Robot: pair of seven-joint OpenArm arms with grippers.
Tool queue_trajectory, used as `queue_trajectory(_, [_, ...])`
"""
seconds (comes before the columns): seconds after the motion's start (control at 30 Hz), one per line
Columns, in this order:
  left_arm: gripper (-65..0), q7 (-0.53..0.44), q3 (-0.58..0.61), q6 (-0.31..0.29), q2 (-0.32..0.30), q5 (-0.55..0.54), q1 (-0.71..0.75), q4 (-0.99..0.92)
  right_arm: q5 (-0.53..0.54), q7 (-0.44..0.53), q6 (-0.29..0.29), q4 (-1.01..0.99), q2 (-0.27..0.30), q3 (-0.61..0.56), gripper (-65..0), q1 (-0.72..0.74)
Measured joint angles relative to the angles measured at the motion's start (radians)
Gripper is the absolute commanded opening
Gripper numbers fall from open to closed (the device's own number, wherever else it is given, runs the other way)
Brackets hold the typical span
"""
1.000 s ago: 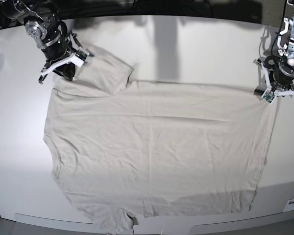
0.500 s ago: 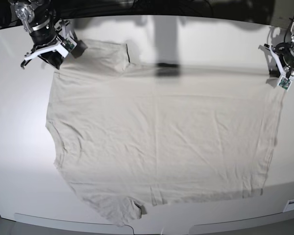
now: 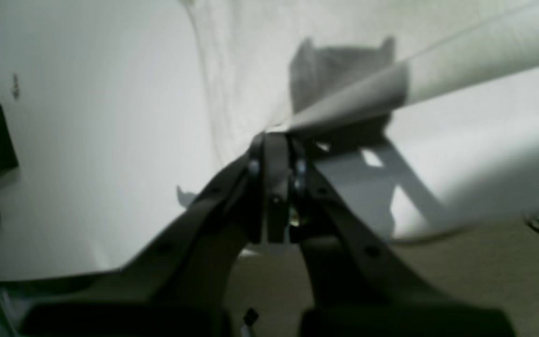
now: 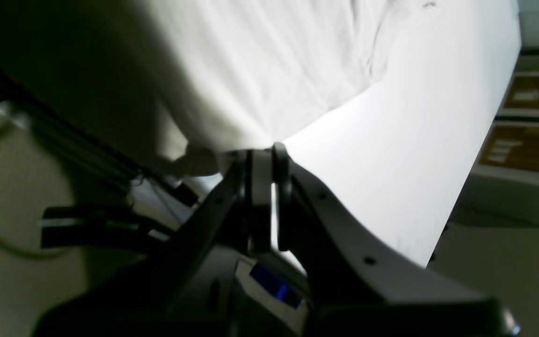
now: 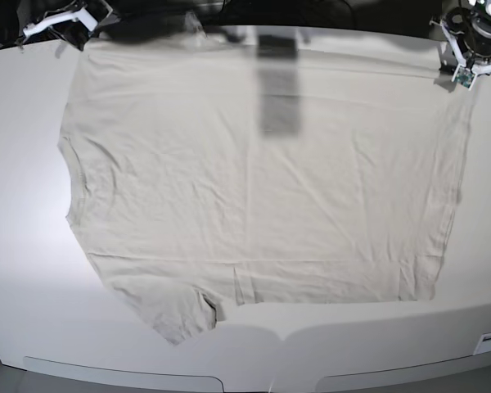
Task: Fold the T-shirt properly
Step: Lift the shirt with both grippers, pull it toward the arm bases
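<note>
The pale grey-beige T-shirt [image 5: 254,180] is stretched out over the white table [image 5: 16,246], its far edge lifted between both grippers. My left gripper [image 5: 461,78] at the far right is shut on the shirt's hem corner; in the left wrist view the closed jaws [image 3: 276,140] pinch a taut cloth edge [image 3: 438,70]. My right gripper [image 5: 88,18] at the far left is shut on the shoulder edge; in the right wrist view the gripper [image 4: 264,157] clamps hanging cloth [image 4: 260,61]. One sleeve [image 5: 184,315] lies at the front.
The table's front edge [image 5: 254,381] runs just below the near sleeve. A dark shadow band [image 5: 278,90] falls across the shirt's upper middle. In the right wrist view, boxes [image 4: 522,154] stand on the floor beyond the table's side, and cables [image 4: 87,220] hang at the left.
Both grippers have moved toward the table's far edge, dragging the shirt with them. The shirt now lies farther back and flatter, and the far sleeve is no longer visible on the table.
</note>
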Motion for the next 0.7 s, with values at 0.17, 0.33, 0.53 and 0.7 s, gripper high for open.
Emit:
queue_trajectory(0.17, [-65.0, -0.028, 0.000, 0.028, 0.053, 0.069, 0.024, 0.004, -0.025, 0.000, -0.045, 0.012, -0.008, 0.002, -65.0, -0.010])
queue_trajectory(0.33, [-65.0, -0.055, -0.065, 0.074, 0.055, 0.056, 0.020, 0.111, -0.024, 0.000, -0.048, 0.067, -0.011, 0.039, -65.0, 0.039])
queue_trajectory(0.53, [-65.0, -0.134, -0.202, 0.018, 0.050, -0.084, -0.014, 0.167, 0.160, -0.008, 0.149, 0.074, -0.009, 0.121, -65.0, 0.174])
queue_trajectory(0.7, [-65.0, -0.130, -0.204, -0.083, 0.056, -0.154, -0.101, 0.120, 0.288, -0.003, 0.230, 0.074, -0.015, 0.122, -65.0, 0.306])
